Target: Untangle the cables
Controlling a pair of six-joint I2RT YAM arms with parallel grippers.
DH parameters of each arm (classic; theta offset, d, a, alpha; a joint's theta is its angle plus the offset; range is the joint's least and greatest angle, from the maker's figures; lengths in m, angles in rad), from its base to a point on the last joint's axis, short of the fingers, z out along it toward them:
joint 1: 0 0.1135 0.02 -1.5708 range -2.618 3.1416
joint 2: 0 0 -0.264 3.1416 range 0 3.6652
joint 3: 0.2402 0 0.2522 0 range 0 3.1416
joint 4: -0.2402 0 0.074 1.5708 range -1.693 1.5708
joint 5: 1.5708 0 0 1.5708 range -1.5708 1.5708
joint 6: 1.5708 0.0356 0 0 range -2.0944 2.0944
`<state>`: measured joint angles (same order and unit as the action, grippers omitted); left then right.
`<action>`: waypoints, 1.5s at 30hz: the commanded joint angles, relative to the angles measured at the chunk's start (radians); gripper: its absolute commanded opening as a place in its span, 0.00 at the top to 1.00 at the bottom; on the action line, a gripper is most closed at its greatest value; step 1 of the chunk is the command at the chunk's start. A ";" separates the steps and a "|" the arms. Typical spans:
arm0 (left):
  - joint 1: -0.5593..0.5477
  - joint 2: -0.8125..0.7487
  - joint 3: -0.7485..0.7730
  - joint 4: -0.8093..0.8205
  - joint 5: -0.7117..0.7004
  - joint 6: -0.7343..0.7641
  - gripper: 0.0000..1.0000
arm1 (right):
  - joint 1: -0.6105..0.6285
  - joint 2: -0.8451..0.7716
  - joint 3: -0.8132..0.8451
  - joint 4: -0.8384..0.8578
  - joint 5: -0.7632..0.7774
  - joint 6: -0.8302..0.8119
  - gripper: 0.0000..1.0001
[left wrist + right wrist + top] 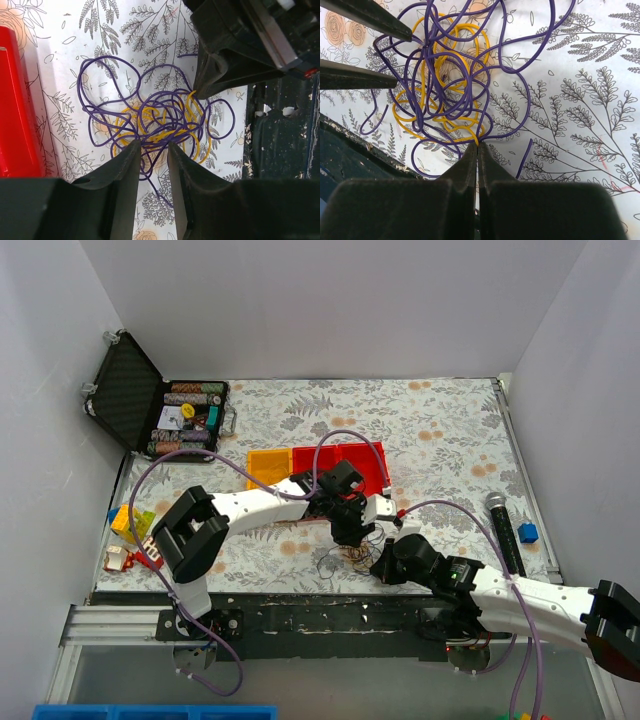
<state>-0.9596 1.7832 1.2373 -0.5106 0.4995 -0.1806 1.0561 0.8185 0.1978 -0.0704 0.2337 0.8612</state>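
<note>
The cables (355, 554) are a small tangle of thin purple and yellow wire loops on the flowered table cloth, near the front edge. In the left wrist view the cables (160, 117) spread just ahead of my left gripper (154, 144), whose jaws stand a little apart with purple strands running between them. My right gripper (477, 145) is shut, its tips pinching a yellow and a purple strand at the near edge of the cables (445, 75). Both grippers meet over the tangle, left gripper (350, 533) and right gripper (380, 562). The left fingers (365, 80) show at the upper left of the right wrist view.
A red tray (345, 465) and an orange tray (268, 468) lie just behind the tangle. An open black case (150, 405) sits at the back left, toy bricks (130, 525) at the left, a microphone (505, 530) and a blue block (527, 532) at the right. The black front rail (330, 625) is close by.
</note>
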 commanded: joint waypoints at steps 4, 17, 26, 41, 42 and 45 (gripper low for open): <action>-0.007 -0.030 -0.052 0.037 0.011 0.038 0.85 | 0.007 0.019 0.009 -0.057 0.030 -0.010 0.99; 0.007 -0.350 0.074 -0.305 -0.050 0.170 1.00 | 0.007 0.031 0.040 -0.078 0.065 -0.004 0.99; 0.007 -0.550 0.230 -0.503 -0.191 0.230 1.00 | 0.007 0.067 0.037 -0.066 0.061 0.012 0.93; 0.007 -0.697 0.439 -0.019 -0.549 0.331 1.00 | 0.008 0.162 0.037 -0.029 0.035 0.013 0.79; 0.007 -0.697 0.447 -0.026 -0.538 0.328 1.00 | 0.008 0.160 0.040 -0.032 0.038 0.012 0.77; 0.007 -0.709 0.449 -0.029 -0.510 0.310 1.00 | 0.008 0.145 0.055 -0.045 0.047 0.004 0.77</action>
<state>-0.9546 1.0737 1.6749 -0.5945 -0.0013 0.1196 1.0607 0.9565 0.2493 0.0071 0.2604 0.8913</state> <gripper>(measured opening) 0.018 0.229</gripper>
